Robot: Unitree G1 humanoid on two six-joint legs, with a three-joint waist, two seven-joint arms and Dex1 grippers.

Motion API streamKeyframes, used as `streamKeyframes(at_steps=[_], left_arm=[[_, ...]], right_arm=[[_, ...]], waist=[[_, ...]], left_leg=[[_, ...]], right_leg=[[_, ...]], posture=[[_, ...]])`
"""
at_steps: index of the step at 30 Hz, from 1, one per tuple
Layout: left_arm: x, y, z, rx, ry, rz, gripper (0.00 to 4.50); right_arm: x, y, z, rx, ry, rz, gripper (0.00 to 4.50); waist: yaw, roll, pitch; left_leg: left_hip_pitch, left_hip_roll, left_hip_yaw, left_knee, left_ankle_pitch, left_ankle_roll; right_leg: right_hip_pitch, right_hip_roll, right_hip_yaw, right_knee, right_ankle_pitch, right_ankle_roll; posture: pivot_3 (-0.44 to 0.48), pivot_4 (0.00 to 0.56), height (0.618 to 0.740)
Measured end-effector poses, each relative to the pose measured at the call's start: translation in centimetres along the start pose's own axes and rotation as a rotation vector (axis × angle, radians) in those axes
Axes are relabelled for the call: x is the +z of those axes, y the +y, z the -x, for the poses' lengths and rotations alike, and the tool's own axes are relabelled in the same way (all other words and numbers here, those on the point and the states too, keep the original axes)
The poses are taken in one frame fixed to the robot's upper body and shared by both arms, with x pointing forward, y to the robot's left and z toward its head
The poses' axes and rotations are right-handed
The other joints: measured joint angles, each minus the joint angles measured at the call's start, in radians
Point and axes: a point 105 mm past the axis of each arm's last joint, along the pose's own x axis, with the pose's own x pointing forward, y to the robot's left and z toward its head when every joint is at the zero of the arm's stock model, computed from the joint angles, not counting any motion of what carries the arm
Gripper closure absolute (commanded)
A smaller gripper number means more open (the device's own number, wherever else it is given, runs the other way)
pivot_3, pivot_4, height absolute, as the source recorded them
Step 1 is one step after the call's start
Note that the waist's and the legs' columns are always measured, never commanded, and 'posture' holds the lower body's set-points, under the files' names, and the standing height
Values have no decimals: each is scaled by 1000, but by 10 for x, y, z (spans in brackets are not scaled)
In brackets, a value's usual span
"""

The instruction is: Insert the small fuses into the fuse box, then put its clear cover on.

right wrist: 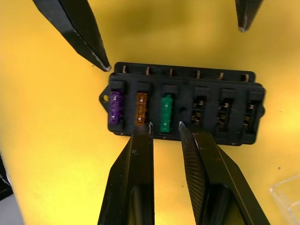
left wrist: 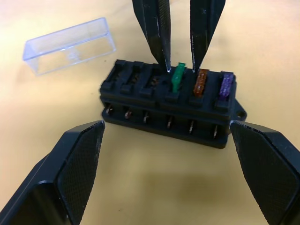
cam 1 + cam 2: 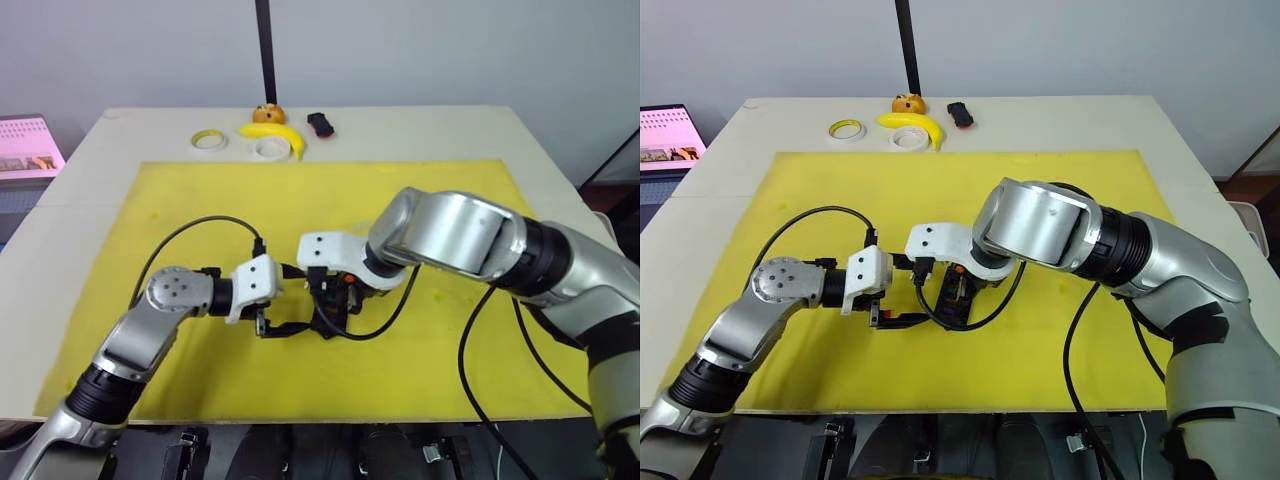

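**Right gripper at green fuse in fuse box, left gripper open beside it**

Fuse box (image 1: 183, 108) sits on the yellow mat (image 3: 420, 400), roughly mid-mat and a bit toward the near edge, under both wrists. Three fuses stand in adjacent slots at one end: purple fuse (image 1: 115, 108) by the mounting tab, orange-brown fuse (image 1: 141, 109) next, green fuse (image 1: 166, 114) third. Other three slots are empty.

Right gripper (image 1: 165, 126) comes down over the box, fingertips a narrow gap apart, one on each side of the green fuse's top; cannot tell if they actually touch or clamp it. In the left wrist view the green fuse stands slightly higher than the two beside it.

Left gripper (image 2: 166, 140) is spread wide, fingers well apart on either side of the box, holding nothing, tips off the box.

Clear cover (image 2: 70, 44) lies on the mat near the box, open side down, apart from it.

Far edge of the tabletop: two tape rolls (image 3: 210, 140), a banana (image 3: 280, 134), a small black-red object (image 3: 320, 124).
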Motion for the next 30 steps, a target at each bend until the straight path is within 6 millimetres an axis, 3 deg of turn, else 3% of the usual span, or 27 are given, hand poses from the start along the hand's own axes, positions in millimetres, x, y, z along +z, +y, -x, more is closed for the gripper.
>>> streamKeyframes(at_steps=[7,11,15,21,24,30], left_arm=[[0,0,0,0,1,0,0],[0,2,2,6,2,-3,0],[1,6,7,22,4,0,0],[1,8,11,34,5,17,0],[0,8,12,32,8,20,0],[-1,8,14,28,17,33,0]], right_arm=[[3,-13,23,-45,-83,5,3536],[6,-18,34,-64,-241,17,3536],[4,-19,27,-137,-454,110,3536],[-4,-2,23,-40,-660,143,3536],[-6,1,20,-38,-719,153,4427],[-15,0,10,-37,-747,141,4471]], waist=[[1,0,0],[2,-1,0],[3,-1,0],[1,-1,0],[1,-1,0],[5,-1,0]], left_leg=[[0,0,0,0,0,0],[0,0,0,0,0,0],[0,0,0,0,0,0],[0,0,0,0,0,0],[0,0,0,0,0,0],[0,0,0,0,0,0]], right_leg=[[0,0,0,0,0,0],[1,0,0,-1,0,0],[1,0,0,-1,0,0],[2,0,0,0,0,0],[1,0,0,0,0,0],[2,0,0,-1,0,0]], posture=[[0,150,740],[0,150,740],[0,150,740],[0,150,740],[0,150,740],[0,150,740]])
